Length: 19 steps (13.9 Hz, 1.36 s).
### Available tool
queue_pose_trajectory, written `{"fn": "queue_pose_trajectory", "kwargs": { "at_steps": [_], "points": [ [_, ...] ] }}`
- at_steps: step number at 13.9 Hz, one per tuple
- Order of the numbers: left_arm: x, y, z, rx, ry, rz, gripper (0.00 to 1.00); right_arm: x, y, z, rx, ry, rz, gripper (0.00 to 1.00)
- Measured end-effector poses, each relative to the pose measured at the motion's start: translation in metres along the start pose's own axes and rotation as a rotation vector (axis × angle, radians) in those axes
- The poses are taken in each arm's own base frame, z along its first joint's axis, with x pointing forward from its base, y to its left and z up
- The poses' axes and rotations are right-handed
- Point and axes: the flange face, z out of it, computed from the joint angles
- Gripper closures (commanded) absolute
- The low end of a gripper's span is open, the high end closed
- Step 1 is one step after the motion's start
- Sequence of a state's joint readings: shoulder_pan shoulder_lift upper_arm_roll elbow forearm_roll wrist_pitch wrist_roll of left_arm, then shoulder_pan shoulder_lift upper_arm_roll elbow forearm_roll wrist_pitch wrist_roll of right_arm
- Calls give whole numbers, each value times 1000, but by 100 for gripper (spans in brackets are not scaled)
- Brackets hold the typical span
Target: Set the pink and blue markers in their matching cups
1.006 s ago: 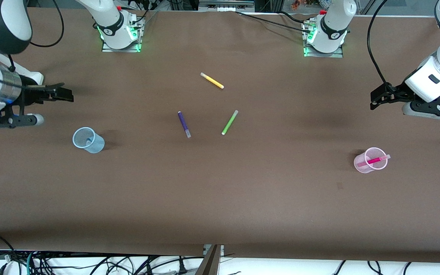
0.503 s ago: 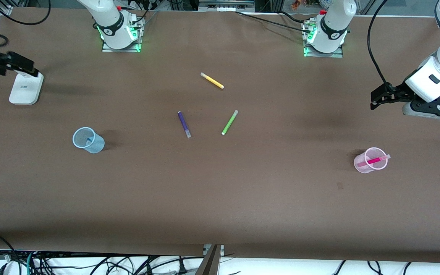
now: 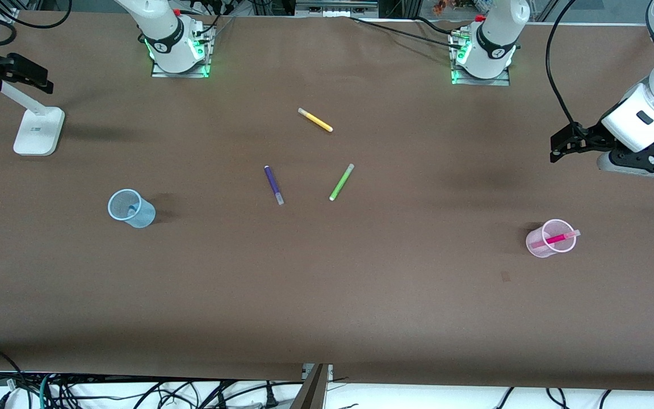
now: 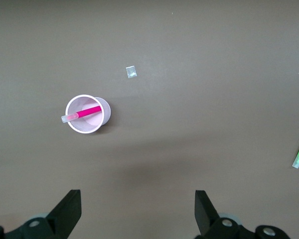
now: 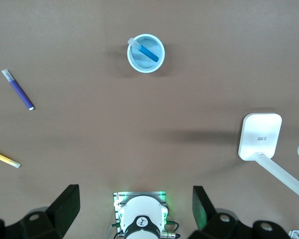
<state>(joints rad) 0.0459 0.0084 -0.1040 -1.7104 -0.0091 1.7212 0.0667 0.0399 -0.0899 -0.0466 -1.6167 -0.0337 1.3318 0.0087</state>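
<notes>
Checking hazards, largest item first:

Desk (image 3: 327, 295): brown sheet carrying all items; no hazard of its own is visible.

Left gripper (image 3: 557, 149): jaws wide and empty, raised over the left arm's end of the desk, not over the pink cup. Risk: a low sweep toward the desk centre could clip the cup rim.

Right gripper (image 3: 32, 74): jaws wide and empty, raised over the right arm's end of the desk, off to one side of the white stand (image 3: 37, 132). Risk: a low sideways move here could strike the stand.

Pink cup (image 3: 551, 238): upright, toward the left arm's end. Risk: judged light, so a knock could tip it and spill its marker.

Blue cup (image 3: 131, 208): upright, toward the right arm's end. Same tipping risk.

Pink marker (image 3: 557, 238): leaning inside the pink cup, pale cap over the rim. Risk: the overhanging cap could catch on a passing finger.

Blue marker (image 5: 148, 52): leaning inside the blue cup, cap at the rim. Same risk.

Purple marker (image 3: 273, 184), green marker (image 3: 342, 182), yellow marker (image 3: 315, 120): loose at desk centre, well apart from both cups. Risk: purple could be mistaken for blue and sorted wrongly.

Task status: judged complete; further motion only adds risk.
</notes>
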Motion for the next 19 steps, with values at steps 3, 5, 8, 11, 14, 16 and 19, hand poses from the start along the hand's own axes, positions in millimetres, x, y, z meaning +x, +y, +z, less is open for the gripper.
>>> {"fn": "queue_pose_trajectory", "kwargs": {
  "at_steps": [3, 5, 8, 11, 14, 16, 19],
  "points": [
    [0, 0, 0, 0, 0, 0, 0, 2, -20, 2, -15, 0, -22, 0],
    [0, 0, 0, 0, 0, 0, 0, 6, -18, 3, -14, -2, -17, 0],
    [0, 0, 0, 0, -1, 0, 0, 16, -11, 1, -12, 6, -4, 0],
    [0, 0, 0, 0, -4, 0, 0, 22, -5, 1, -9, 6, 8, 0],
    [-1, 0, 0, 0, -6, 0, 0, 22, 2, 0, -7, 7, 21, 0],
    [-1, 0, 1, 0, -7, 0, 0, 22, 3, 1, -7, 6, 22, 0],
    [-1, 0, 1, -1, -8, 0, 0, 23, 2, 1, -5, 6, 21, 0]
  ]
}}
